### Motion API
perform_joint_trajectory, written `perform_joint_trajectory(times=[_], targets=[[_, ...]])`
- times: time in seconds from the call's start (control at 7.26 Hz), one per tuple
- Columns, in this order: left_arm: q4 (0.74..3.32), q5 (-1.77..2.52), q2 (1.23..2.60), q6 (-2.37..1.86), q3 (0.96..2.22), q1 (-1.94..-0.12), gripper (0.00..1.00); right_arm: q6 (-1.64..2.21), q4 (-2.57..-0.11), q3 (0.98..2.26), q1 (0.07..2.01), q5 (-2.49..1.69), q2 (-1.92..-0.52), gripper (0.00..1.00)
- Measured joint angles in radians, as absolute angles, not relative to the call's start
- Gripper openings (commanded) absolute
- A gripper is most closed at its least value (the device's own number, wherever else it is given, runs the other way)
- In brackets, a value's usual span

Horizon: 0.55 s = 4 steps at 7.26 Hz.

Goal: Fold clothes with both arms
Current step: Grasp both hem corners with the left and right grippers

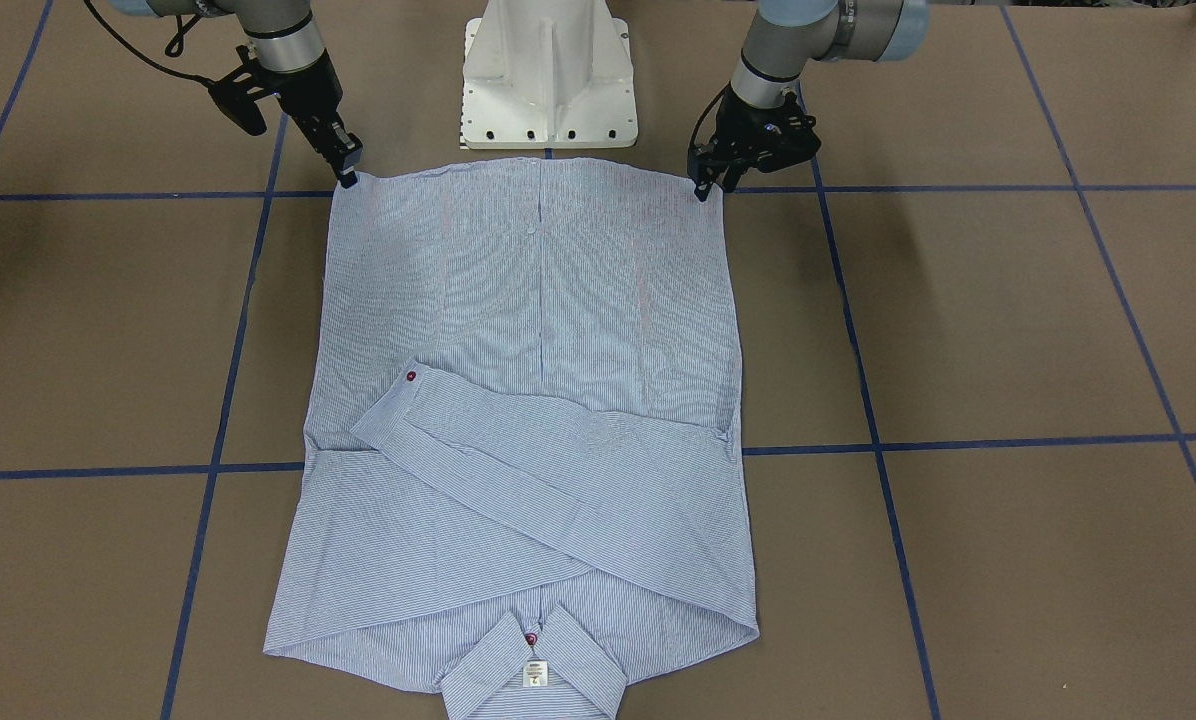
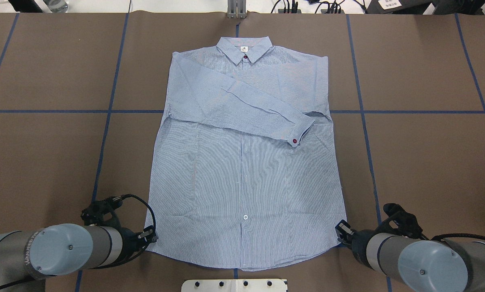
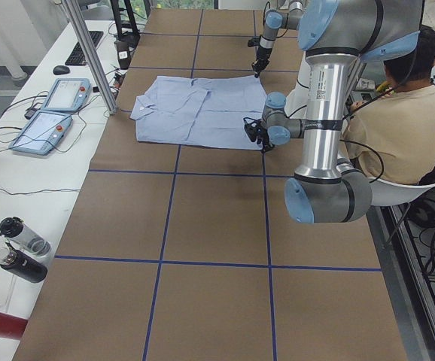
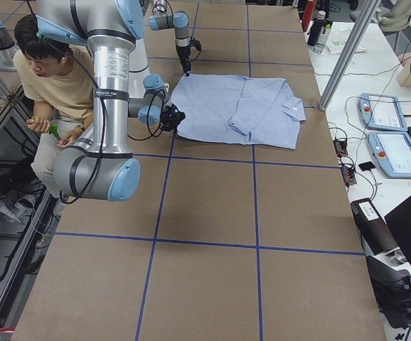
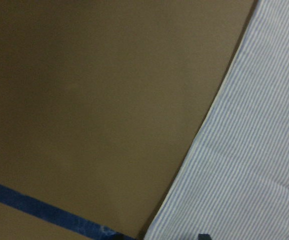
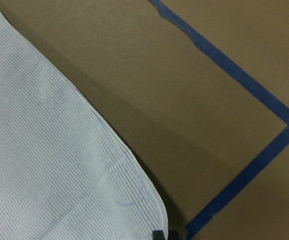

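Note:
The light blue striped shirt [image 2: 246,170] lies flat, front up, collar [image 2: 245,48] at the far side, hem toward the robot. One sleeve crosses the chest, its cuff with a dark red button [image 2: 294,140] on top. My left gripper [image 2: 151,236] sits at the hem's left corner, fingers half open and closing on the fabric edge [image 5: 244,165]. My right gripper [image 2: 341,229] is shut on the hem's right corner [image 6: 49,165]. In the front-facing view the left gripper [image 1: 706,188] and the right gripper [image 1: 347,177] touch the two hem corners, which rest on the table.
The white pedestal base [image 1: 548,80] stands just behind the hem's middle. Blue tape lines [image 2: 104,134] grid the brown table. A person [image 3: 398,113] sits behind the robot. Tablets [image 3: 56,109] and bottles [image 3: 22,248] lie on the far bench.

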State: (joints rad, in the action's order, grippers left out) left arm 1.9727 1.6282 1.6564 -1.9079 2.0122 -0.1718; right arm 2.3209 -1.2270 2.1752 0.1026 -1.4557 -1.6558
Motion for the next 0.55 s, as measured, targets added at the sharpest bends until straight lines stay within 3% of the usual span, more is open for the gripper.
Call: perform_joint_trajectory(times=[0.55], targets=[[1.972,1.611,1.651,-1.911,2.036,-0.177,0.00,2.320,-1.227,2.174,0.103,-1.456,-1.656,0.00]])
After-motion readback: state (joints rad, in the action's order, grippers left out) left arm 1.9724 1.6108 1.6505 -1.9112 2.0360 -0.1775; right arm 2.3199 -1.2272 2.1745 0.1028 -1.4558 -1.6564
